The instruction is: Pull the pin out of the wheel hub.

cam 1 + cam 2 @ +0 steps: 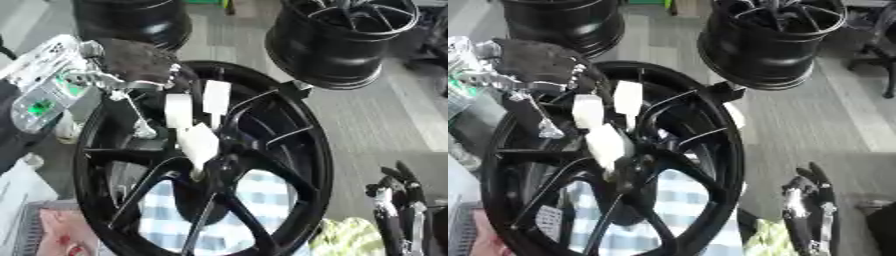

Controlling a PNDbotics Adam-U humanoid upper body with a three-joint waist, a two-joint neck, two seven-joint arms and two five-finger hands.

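Wheel hub (262, 150): lower rim cut off by the bottom edge; the pin at its centre is hidden behind the white blocks on the hub. Right hand (811, 210), beside the hub's right rim: blurred, wrist cut off below

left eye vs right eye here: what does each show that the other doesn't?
Left eye only: more of the left arm's green-lit casing.

Right eye only: more floor right of the far rim.

Both: the left robot hand with dark fingers beside the white blocks at the wheel hub, the wheel, and the idle right robot hand lower right, fingers up.
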